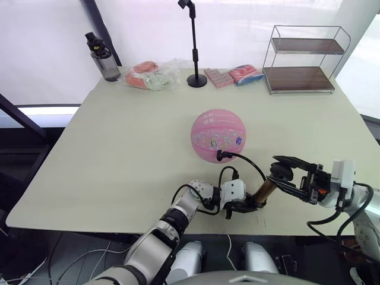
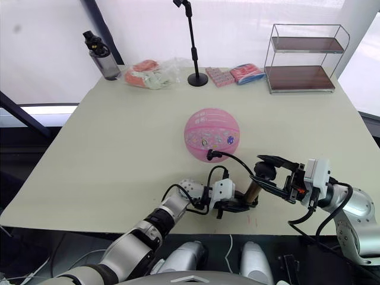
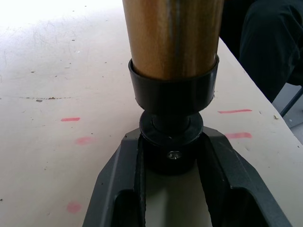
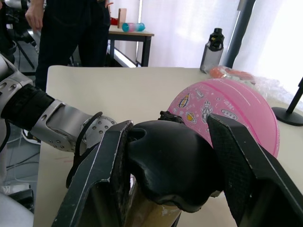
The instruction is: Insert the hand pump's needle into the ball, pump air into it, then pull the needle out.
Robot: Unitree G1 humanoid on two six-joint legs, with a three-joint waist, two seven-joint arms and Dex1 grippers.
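Pumping stage, judged from the layout. The pump [image 1: 262, 193] lies tilted near the front edge of the table [image 1: 107, 148], its bronze-gold barrel running from lower left up to the right. The left gripper [image 1: 242, 206] is closed on the pump's black base cap; in the left wrist view its fingers [image 3: 124, 161] press either side of the cap's neck. The right gripper [image 1: 284, 176] straddles the black handle [image 4: 168, 161]; its jaws are closed on it, one on each side of the grip, so it is holding the handle. The hose [image 1: 244, 159] arcs from the pump to the ball [image 1: 217, 135], where its black fitting [image 1: 221, 155] meets the near lower face; the needle itself is too small to see and appears seated.

To pump well, the left gripper should pin the base steady while the right stays closed on the handle and strokes along the barrel's axis; a sideways pull would tug the hose and could roll the ball or unseat the fitting.

The ball is pink, round, printed with small cartoon figures and pale seam lines, and rests at mid-table, just beyond the pump.
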